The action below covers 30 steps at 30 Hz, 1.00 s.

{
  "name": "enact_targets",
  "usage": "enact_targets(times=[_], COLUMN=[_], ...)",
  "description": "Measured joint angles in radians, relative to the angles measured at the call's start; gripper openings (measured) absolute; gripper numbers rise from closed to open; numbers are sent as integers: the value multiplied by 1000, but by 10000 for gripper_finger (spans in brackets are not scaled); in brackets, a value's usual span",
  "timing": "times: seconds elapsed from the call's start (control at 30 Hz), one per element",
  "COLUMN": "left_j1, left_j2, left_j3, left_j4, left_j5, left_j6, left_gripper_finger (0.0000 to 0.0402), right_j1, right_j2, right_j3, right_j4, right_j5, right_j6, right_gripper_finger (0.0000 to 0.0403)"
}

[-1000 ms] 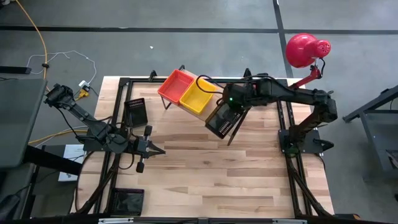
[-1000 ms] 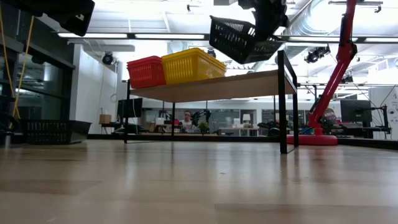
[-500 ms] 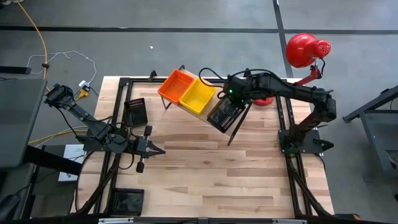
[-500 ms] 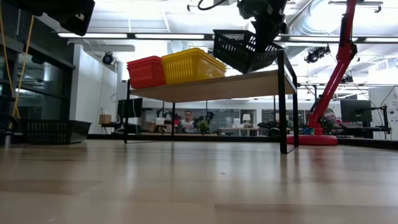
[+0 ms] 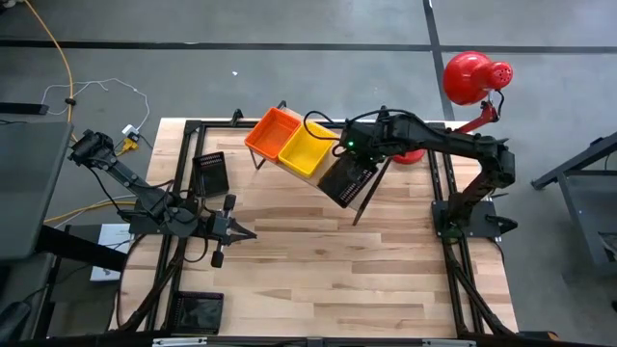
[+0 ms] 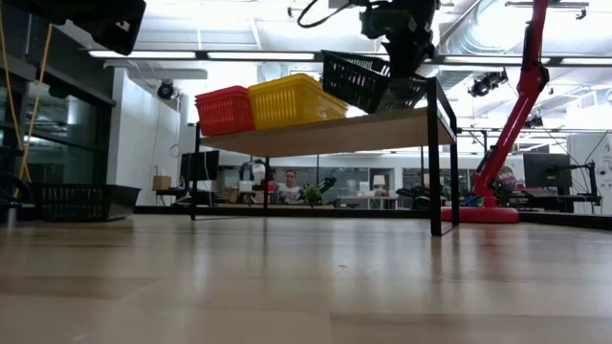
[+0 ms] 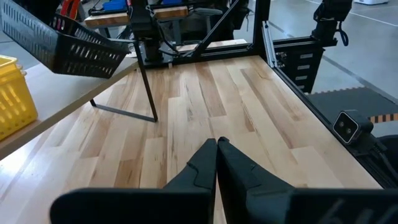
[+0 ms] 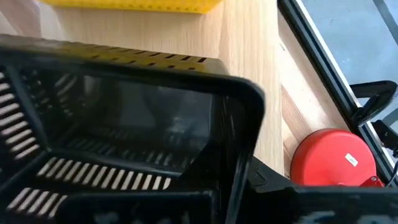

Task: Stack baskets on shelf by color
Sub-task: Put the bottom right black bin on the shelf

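Observation:
My right gripper (image 5: pixel 357 149) (image 6: pixel 405 59) is over the shelf's right end, shut on a black lattice basket (image 5: pixel 347 179) (image 6: pixel 368 81) (image 8: pixel 124 143). That basket is tilted just above the light wood shelf (image 5: pixel 326 176) (image 6: pixel 344 132). An orange-red basket (image 5: pixel 273 132) (image 6: pixel 225 110) and a yellow basket (image 5: pixel 307 147) (image 6: pixel 292 99) stand side by side on the shelf by their bottoms. My left gripper (image 5: pixel 253 232) (image 7: pixel 216 142) waits shut, high over the table's left part. Another black basket (image 5: pixel 211 173) stands on the tabletop. My right gripper holds the black basket by its rim on the far short side, coming from above and pointing down. The basket is tilted, its low side close over the shelf board; I cannot tell whether it touches. In the wrist view the basket hides the fingers.
The red desk lamp (image 5: pixel 469 77) has its base (image 8: pixel 333 158) just beyond the shelf's right end. A further black basket (image 5: pixel 198 310) sits at the table's near left corner. The black table frame (image 5: pixel 453 251) runs along both sides. Open plank tabletop (image 5: pixel 337 270) lies near the middle.
My right gripper has moved down and a little toward the far left, still shut on the black basket. The basket has come down a little, to just over the shelf's board beside the yellow basket, and it tilts less than half a second ago.

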Motion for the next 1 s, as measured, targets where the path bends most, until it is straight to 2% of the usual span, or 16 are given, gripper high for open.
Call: enact_targets(times=[0.37, 0.77, 1.0], left_j1=[0, 0, 0], left_j2=[0, 0, 0], left_j3=[0, 0, 0], left_j4=[0, 0, 0], left_j5=[0, 0, 0], left_j6=[0, 0, 0], left_gripper_finger=[0, 0, 0], right_j1=[0, 0, 33], right_j2=[8, 8, -49], right_j3=[0, 0, 0], right_j4=[-21, -10, -36], right_j5=[12, 90, 97], right_j6=[2, -14, -64], right_gripper_finger=[8, 120, 139])
